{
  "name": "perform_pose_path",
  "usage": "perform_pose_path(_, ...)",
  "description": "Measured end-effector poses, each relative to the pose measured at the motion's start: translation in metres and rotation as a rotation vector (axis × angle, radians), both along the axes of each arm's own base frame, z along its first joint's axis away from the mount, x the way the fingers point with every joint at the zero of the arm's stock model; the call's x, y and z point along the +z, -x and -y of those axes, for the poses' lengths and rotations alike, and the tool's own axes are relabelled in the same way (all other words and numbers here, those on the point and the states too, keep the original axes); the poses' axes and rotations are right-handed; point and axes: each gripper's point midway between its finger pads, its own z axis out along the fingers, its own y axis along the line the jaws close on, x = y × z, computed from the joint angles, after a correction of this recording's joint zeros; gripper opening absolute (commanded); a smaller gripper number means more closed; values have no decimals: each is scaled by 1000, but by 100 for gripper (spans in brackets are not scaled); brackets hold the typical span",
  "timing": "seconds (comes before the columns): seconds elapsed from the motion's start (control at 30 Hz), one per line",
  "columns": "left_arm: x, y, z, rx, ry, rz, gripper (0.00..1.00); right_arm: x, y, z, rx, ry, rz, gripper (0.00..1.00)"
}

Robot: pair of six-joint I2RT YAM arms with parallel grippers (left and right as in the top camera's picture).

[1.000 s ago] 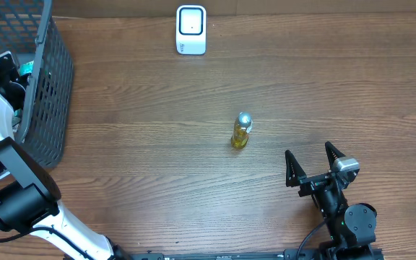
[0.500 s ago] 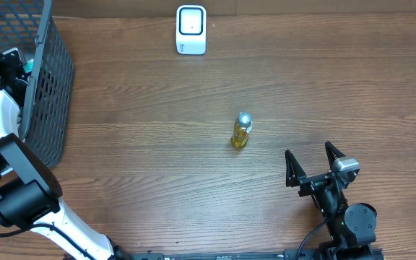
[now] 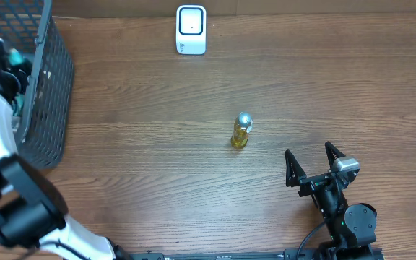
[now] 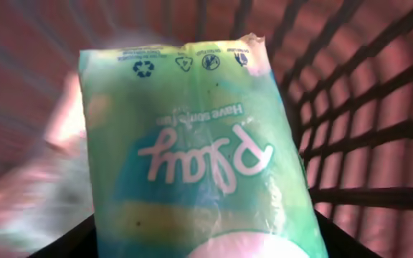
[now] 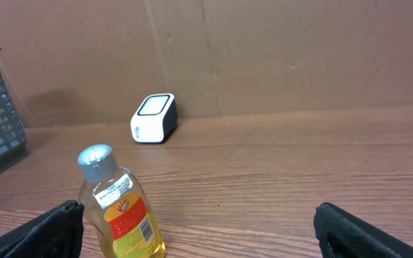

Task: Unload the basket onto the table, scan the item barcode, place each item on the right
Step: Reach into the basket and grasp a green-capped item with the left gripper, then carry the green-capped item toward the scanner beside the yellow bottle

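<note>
A green plastic packet (image 4: 199, 143) printed "Play" fills the left wrist view, held between the two dark fingers (image 4: 63, 244) of my left gripper (image 4: 206, 247), which is shut on it inside the wire basket (image 3: 49, 94). From overhead the left gripper (image 3: 9, 61) sits at the basket's rim with a bit of teal showing. The white barcode scanner (image 3: 191, 29) stands at the table's far edge. My right gripper (image 3: 313, 162) rests open near the front, with nothing between its fingers.
A small yellow oil bottle (image 3: 241, 131) with a silver cap stands upright mid-table, just ahead of the right gripper's left finger (image 5: 52, 233); its label barcode (image 5: 146, 228) faces the right wrist camera. The scanner (image 5: 153, 118) stands beyond it by a brown wall.
The left gripper's jaws have closed on the green packet, and the left arm has shifted toward the far side within the basket, blurred in motion. The right arm and the bottle have not moved.
</note>
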Motion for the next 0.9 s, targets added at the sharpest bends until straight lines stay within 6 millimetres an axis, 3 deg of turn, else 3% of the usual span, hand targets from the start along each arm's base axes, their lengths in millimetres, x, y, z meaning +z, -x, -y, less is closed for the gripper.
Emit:
perform_pose_path(0.23, 141, 30, 15, 50, -136, 265, 45, 0, 0, 0, 0, -1, -1, 100)
perform_pose_path(0.33, 191, 51, 35, 57, -156, 366, 44, 0, 0, 0, 0, -1, 0, 100)
perform_pose_path(0.43, 223, 68, 66, 34, -146, 429, 43, 0, 0, 0, 0, 0, 0, 100)
perform_pose_path(0.53, 242, 82, 106, -27, -126, 460, 43, 0, 0, 0, 0, 0, 0, 100)
perform_pose_path(0.63, 245, 95, 149, -105, -81, 450, 43, 0, 0, 0, 0, 0, 0, 100)
perform_pose_path(0.9, 212, 111, 241, -311, 54, 299, 41, 0, 0, 0, 0, -1, 0, 100)
